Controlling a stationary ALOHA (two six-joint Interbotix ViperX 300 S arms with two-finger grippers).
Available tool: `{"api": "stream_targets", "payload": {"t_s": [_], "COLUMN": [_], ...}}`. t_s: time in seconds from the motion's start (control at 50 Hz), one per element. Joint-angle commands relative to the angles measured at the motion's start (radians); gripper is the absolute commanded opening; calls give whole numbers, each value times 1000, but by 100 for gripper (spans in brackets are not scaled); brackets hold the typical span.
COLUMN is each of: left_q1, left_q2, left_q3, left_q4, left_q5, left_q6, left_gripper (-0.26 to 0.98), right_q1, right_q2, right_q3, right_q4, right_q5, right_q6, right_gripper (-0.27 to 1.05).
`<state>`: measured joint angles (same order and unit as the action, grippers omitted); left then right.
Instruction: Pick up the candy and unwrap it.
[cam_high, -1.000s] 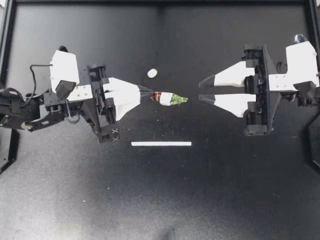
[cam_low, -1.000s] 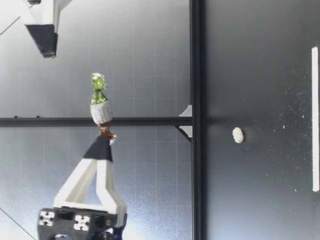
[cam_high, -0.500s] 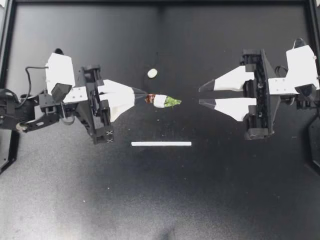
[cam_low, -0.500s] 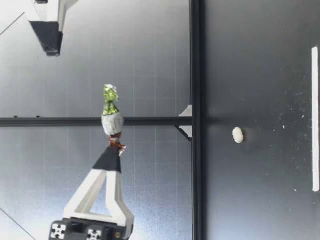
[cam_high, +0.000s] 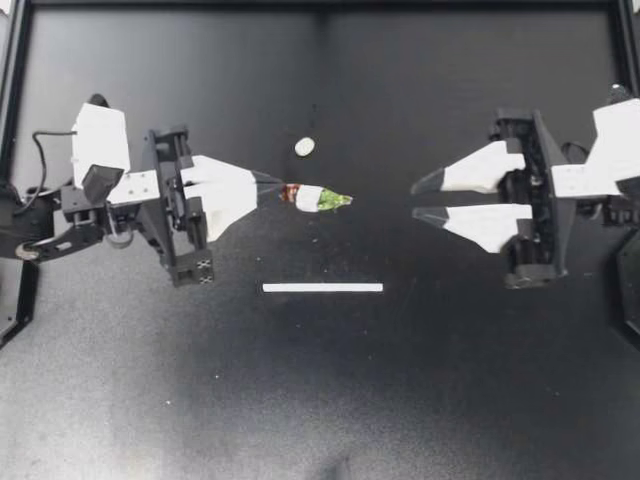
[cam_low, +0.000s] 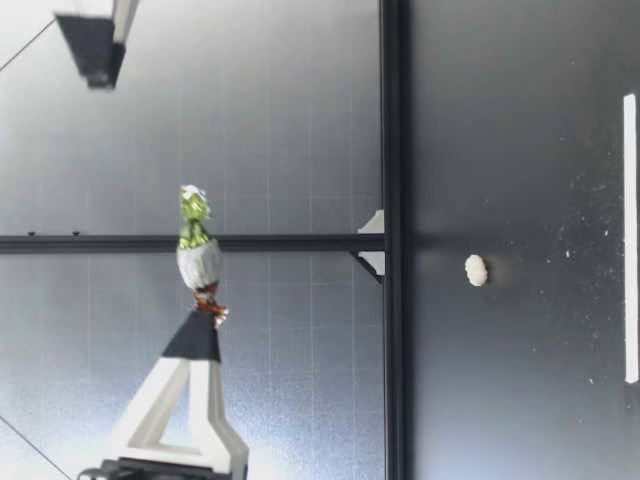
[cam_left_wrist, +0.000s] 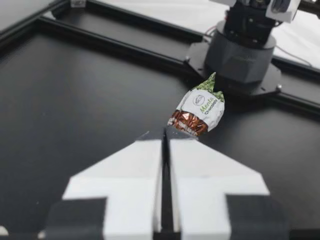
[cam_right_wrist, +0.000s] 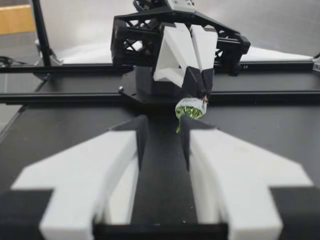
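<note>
Shifted slightly toward my left arm since half a second earlier, the white-and-green foil-wrapped candy (cam_high: 315, 198) hung well above the black table (cam_high: 320, 400). Its brown twisted tail was clamped between the closed fingers of my left gripper (cam_high: 277, 185). My right gripper (cam_high: 416, 199) had backed off, fingers apart, well short of the green twist. Judgement: align on that green end, close squarely, then pull straight away

candy (cam_high: 313, 198) – white middle, green end, coppery-brown end – table (cam_high: 400, 400) matte black
</note>
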<state>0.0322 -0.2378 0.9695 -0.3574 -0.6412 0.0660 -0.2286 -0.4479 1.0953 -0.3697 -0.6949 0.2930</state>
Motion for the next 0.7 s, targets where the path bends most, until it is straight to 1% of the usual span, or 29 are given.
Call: {"api": "stream_targets", "payload": {"t_s": [0.0,0.26,0.68], "left_q1": [2,2,2], "left_q2": [-20,-23,-41], "left_q3": [-8,-8,-2], "left_q4": [3,5,3], "left_q5": [-6,-5,-5], "left_q6": [0,0,-3], "left_gripper": [-16,-16,-16], "right_q1": [5,5,5], "right_q2": [-23,-14,64], "right_q3": [-3,-11,-52], "right_q4": [5,5,5], "right_q5": [-11,-8,-2], "right_q6": [0,-14,-18], "right_gripper": [37,37,37]}}
